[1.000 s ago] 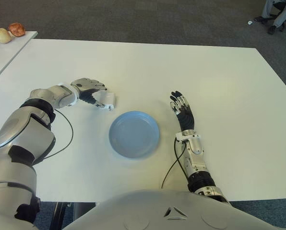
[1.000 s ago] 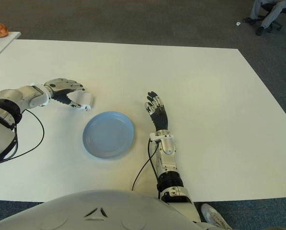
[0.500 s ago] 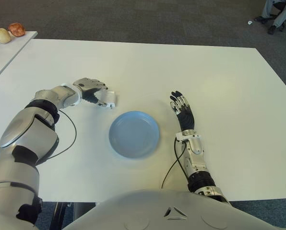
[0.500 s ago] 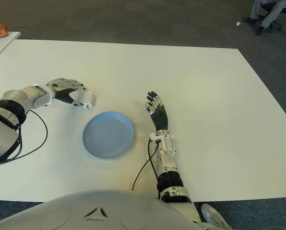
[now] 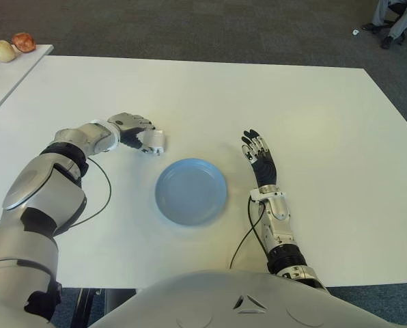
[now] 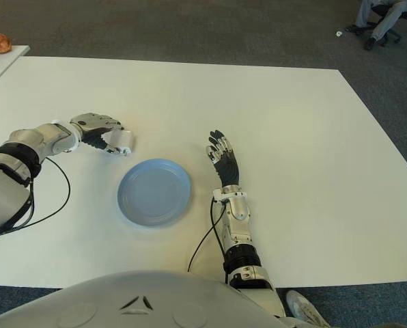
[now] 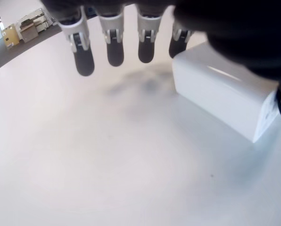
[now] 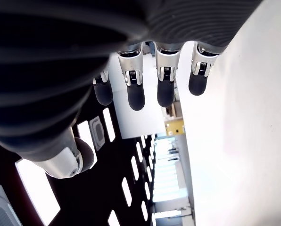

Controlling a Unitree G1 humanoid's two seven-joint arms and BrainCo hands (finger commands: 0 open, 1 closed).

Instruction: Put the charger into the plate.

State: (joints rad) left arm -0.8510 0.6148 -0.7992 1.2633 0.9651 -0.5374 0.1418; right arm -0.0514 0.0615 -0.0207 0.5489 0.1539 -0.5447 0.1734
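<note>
White worktop [image 5: 313, 109] fills our eye views: our left robot hand [image 5: 132, 130] curls over the white charger [image 5: 153, 141], left of the blue plate [image 5: 190, 190]; our right robot hand [image 5: 260, 158] shows beside the plate's right, fingers spread. Our left wrist view shows fingertips [image 7: 115, 52] hanging above the worktop, the charger [image 7: 225, 94] against the palm; whether they clamp it, we cannot tell.
</note>
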